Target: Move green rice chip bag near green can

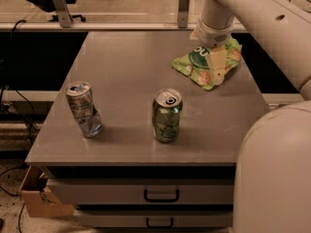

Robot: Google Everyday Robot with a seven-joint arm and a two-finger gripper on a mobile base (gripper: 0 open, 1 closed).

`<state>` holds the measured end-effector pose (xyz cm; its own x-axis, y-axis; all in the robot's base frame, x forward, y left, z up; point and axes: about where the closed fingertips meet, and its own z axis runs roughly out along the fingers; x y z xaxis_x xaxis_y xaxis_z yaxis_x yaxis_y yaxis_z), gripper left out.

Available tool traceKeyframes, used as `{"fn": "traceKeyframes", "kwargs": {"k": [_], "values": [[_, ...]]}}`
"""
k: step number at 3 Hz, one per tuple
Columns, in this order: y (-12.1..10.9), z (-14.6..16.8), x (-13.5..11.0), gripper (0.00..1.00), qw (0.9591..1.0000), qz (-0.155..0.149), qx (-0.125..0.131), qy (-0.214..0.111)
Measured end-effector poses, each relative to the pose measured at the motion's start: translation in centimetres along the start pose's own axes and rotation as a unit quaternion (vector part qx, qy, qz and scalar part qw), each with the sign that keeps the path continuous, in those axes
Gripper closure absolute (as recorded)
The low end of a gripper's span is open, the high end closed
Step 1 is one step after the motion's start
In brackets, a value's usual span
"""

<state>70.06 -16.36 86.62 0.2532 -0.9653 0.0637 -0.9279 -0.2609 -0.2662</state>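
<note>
The green rice chip bag (pixel 194 62) lies flat at the far right of the grey table (pixel 126 72), showing its dark green round logo and orange chip pictures. My gripper (pixel 217 66) comes down from the white arm (pixel 243 8) and sits on the bag's right half, covering part of it. The green can (pixel 166 115) stands upright near the table's front middle, with a silver top and pull tab. It is well apart from the bag, nearer to me and to the left of it.
A dented silver-grey can (pixel 83 108) stands tilted at the front left. Two drawers with dark handles (pixel 161 195) are under the tabletop. A cardboard box (pixel 39 198) sits on the floor at the lower left. My robot body (pixel 272 174) fills the lower right.
</note>
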Motion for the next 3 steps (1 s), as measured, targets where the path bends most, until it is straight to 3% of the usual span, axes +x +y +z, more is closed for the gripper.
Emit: {"fn": "traceKeyframes", "kwargs": {"k": [1, 3], "values": [[0.08, 0.84, 0.18, 0.0, 0.9999, -0.009, -0.013, 0.002], [-0.26, 1.49, -0.08, 0.41, 0.9994, -0.022, -0.026, -0.005]]}}
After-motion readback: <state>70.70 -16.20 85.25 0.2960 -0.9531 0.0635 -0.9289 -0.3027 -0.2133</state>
